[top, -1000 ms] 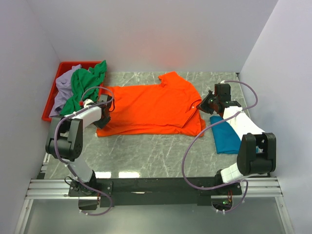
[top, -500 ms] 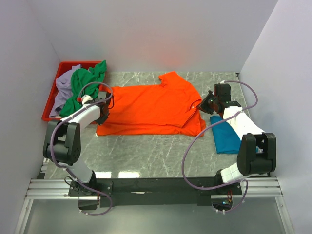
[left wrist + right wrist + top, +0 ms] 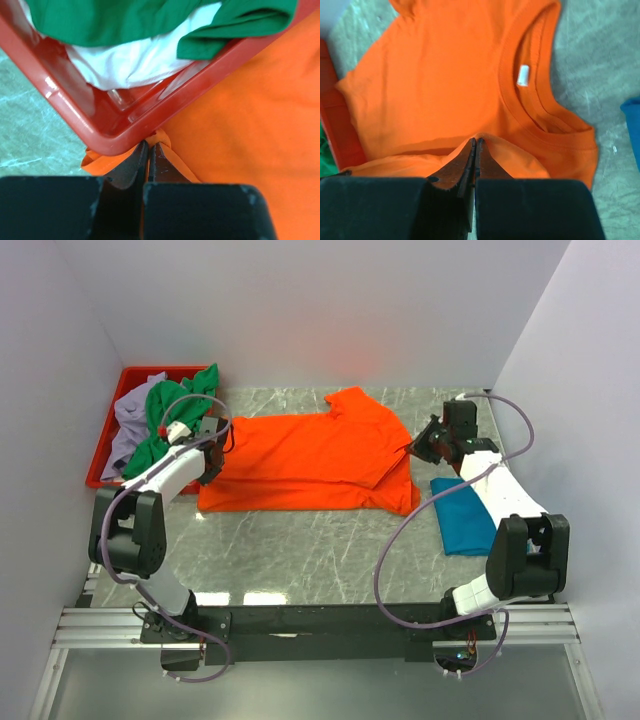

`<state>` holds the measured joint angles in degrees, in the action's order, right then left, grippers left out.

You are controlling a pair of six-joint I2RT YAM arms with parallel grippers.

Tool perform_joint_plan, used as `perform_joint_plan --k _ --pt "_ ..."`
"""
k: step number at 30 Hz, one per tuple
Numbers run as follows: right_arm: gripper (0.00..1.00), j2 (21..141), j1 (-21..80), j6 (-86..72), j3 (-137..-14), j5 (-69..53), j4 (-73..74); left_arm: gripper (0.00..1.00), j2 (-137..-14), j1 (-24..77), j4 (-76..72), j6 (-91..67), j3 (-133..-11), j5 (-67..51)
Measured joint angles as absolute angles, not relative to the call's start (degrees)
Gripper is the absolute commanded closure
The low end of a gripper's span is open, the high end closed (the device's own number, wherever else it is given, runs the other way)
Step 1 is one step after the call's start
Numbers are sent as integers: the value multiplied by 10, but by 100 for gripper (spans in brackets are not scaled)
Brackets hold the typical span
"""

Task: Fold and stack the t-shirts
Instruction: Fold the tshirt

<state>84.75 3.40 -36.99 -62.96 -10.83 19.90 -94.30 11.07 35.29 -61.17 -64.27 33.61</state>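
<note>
The orange t-shirt [image 3: 300,455] lies spread across the table, its front edge doubled back. My left gripper [image 3: 213,443] is shut on the shirt's left corner beside the red tray; the left wrist view shows the fingertips [image 3: 148,145] pinching an orange fold [image 3: 170,150] under the tray's corner. At the shirt's right edge my right gripper [image 3: 421,444] is shut on a raised fold of orange cloth [image 3: 475,141], below the collar [image 3: 530,110]. A folded teal t-shirt [image 3: 462,516] lies at the right. The green t-shirt [image 3: 175,410] and the lavender one [image 3: 126,426] are heaped in the tray.
The red tray [image 3: 135,375] stands at the back left; its rounded corner [image 3: 112,137] almost touches my left fingers. White walls close in the table on three sides. Bare marble shows in front of the orange shirt [image 3: 320,550].
My left gripper has shut on the orange shirt's left corner and moved back toward the tray. The right gripper has moved back a little with its fold, and the shirt's front edge has followed.
</note>
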Motion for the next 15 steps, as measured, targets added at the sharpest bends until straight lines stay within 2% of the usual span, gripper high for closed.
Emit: perform_joint_plan --k 8,11,12,13,14,15 --pt "100 887 34 -361 -686 -109 206 99 -966 110 349 -604 -659 341" --pt "100 915 34 -357 -695 -111 209 94 -975 110 348 -600 -661 339" --pt "100 926 35 -354 -700 -112 211 88 -978 109 347 -598 -663 339" --pt "94 937 36 -351 -705 -112 215 81 -982 109 345 -595 -665 338" --pt "90 948 37 -348 -710 -113 217 81 -983 109 345 -594 -665 338" --pt "78 961 39 -343 -719 -113 224 71 -984 109 342 -592 -665 337"
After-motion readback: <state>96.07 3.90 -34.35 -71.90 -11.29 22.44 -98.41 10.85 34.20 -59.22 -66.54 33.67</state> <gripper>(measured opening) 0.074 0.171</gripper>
